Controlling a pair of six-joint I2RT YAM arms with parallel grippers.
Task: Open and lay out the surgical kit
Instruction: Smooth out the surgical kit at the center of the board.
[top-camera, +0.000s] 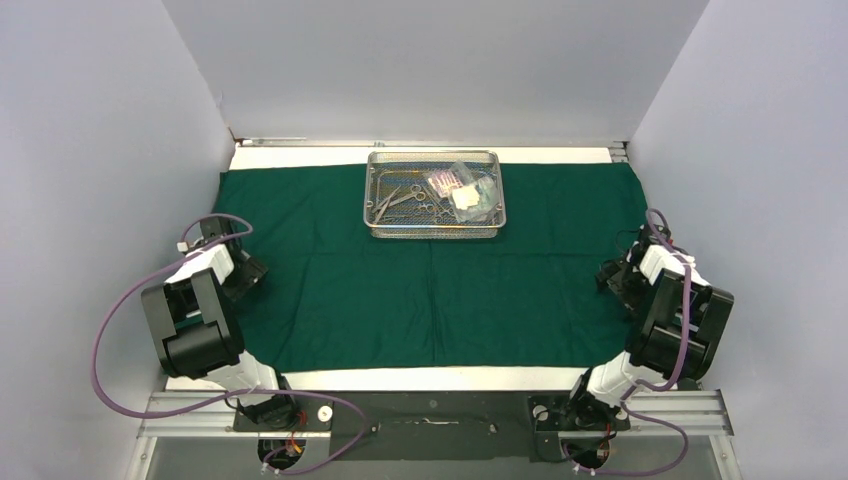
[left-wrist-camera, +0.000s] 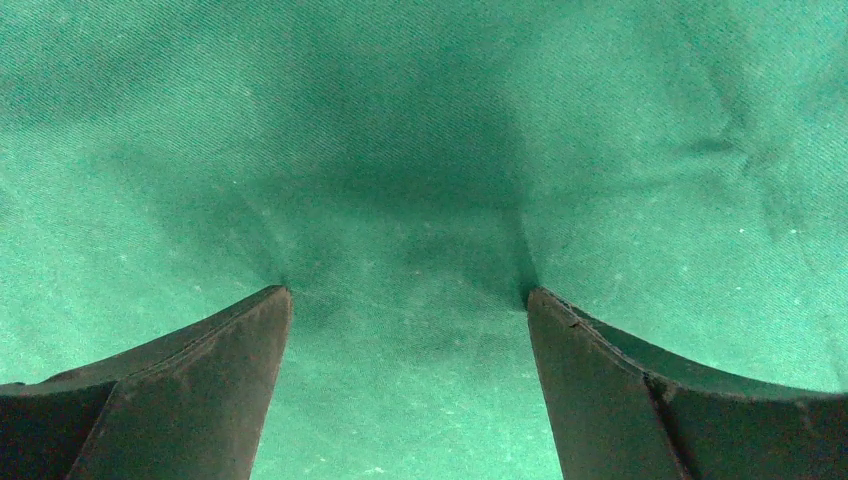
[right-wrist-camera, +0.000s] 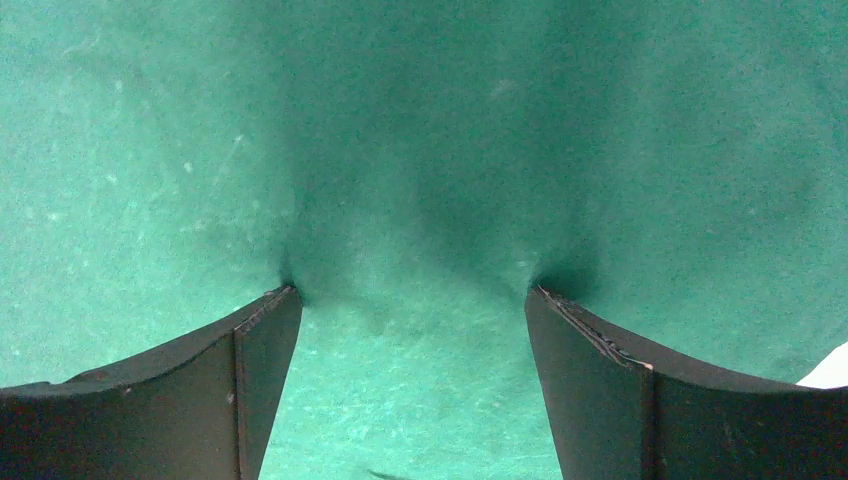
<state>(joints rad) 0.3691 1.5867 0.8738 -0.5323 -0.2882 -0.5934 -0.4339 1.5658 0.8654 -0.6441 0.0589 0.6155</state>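
The dark green drape lies spread flat over the table. The silver wire-mesh tray stands on it at the back middle, holding steel forceps and clear gauze packets. My left gripper is at the drape's left edge, open, fingertips pressed on the cloth. My right gripper is at the drape's right edge, open, fingertips pressed on the cloth. Both wrist views show wide-apart fingers with only green cloth between them.
White table surface shows in front of the drape and in a strip behind it. Grey walls enclose the left, back and right sides. Purple cables loop off both arms.
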